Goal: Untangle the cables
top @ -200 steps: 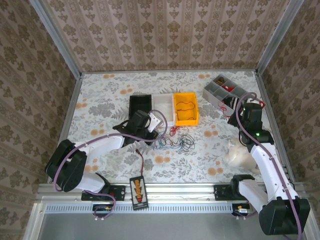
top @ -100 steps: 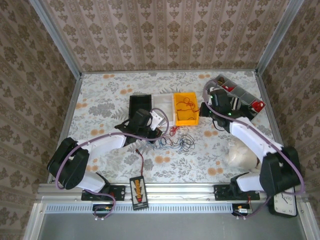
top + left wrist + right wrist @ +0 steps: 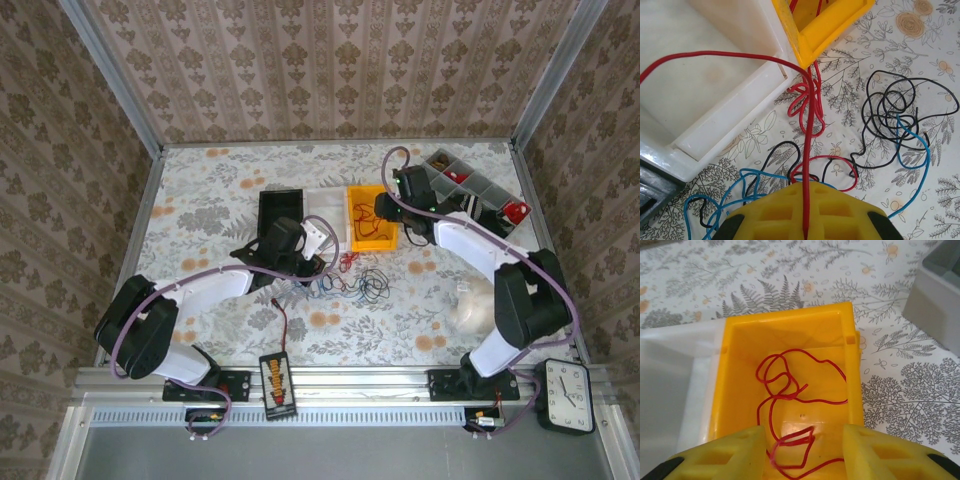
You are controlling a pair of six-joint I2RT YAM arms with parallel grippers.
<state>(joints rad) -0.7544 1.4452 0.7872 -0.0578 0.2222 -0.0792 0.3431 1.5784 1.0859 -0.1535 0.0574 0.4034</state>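
Lying on floral tablecloth: cables; wallpapered walls around.

Bottom edge crops the left pincer; red wire disappears into its closed seam. White bin cut off left and top. Bottom edge also crops the right pincer. From overhead, cables too small to trace crossings.

The floral-patterned table carries a black bin, a white bin and a yellow bin in a row. A grey compartment tray sits far right. Loose cables lie just in front of the bins.
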